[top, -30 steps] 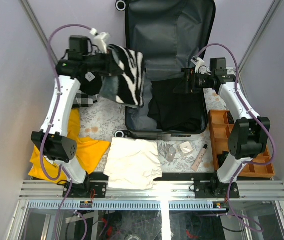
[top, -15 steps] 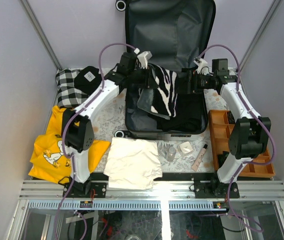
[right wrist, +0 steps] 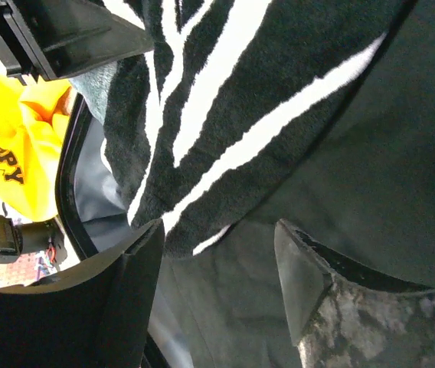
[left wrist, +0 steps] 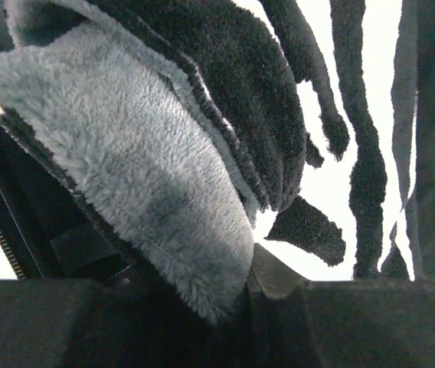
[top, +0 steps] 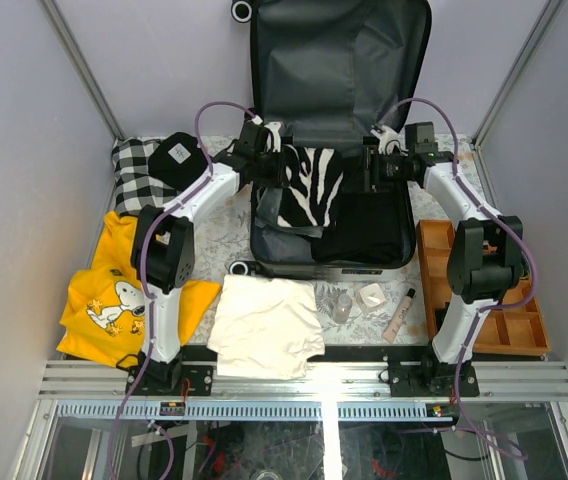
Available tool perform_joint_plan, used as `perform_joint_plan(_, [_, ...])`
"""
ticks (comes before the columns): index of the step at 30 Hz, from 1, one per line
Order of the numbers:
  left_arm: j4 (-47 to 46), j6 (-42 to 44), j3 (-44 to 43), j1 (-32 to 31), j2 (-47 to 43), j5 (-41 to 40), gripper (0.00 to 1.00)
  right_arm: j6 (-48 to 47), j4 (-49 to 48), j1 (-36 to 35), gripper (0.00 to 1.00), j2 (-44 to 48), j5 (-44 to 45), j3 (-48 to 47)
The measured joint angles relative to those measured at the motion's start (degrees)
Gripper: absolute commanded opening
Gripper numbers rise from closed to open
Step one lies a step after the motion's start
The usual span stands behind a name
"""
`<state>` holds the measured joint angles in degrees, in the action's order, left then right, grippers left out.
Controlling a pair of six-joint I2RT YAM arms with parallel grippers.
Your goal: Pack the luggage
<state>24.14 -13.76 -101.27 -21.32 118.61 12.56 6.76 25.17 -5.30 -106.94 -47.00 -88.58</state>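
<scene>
The luggage (top: 339, 70) lay open beneath both pincers, its lid cut off at the top and its grey lining creased. The plush zebra fleece (top: 309, 190) was in my left pincer (top: 274, 166), which was clamped on it. My right pincer (right wrist: 217, 284) gaped just beside the fleece, its angular fingers bare.

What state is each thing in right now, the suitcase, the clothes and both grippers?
suitcase, open, lid standing up at the back.
zebra blanket, held at one edge, draped into the suitcase.
black garment, lying in the suitcase, partly under the blanket.
left gripper, shut on the zebra blanket.
right gripper, open, holding nothing.
cream cloth, folded, outside the suitcase.
yellow shirt, crumpled, outside the suitcase.
</scene>
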Motion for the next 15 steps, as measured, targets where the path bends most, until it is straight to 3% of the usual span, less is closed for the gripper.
perform_joint_plan(3, [1.14,1.05,-0.66,0.11,0.81,-0.5,0.28,0.24,-0.48,-2.29,0.49,-1.75,1.11,-1.64])
perform_joint_plan(9, [2.97,2.8,-0.85,0.13,0.26,-0.98,0.71,0.72,-2.21,-5.86,0.46,-4.72,5.7,-5.81])
perform_joint_plan(15, [6.05,4.57,-2.1,0.55,-3.15,-1.16,0.77,0.81,-3.78,-7.74,0.44,-9.92,11.72,-10.88])
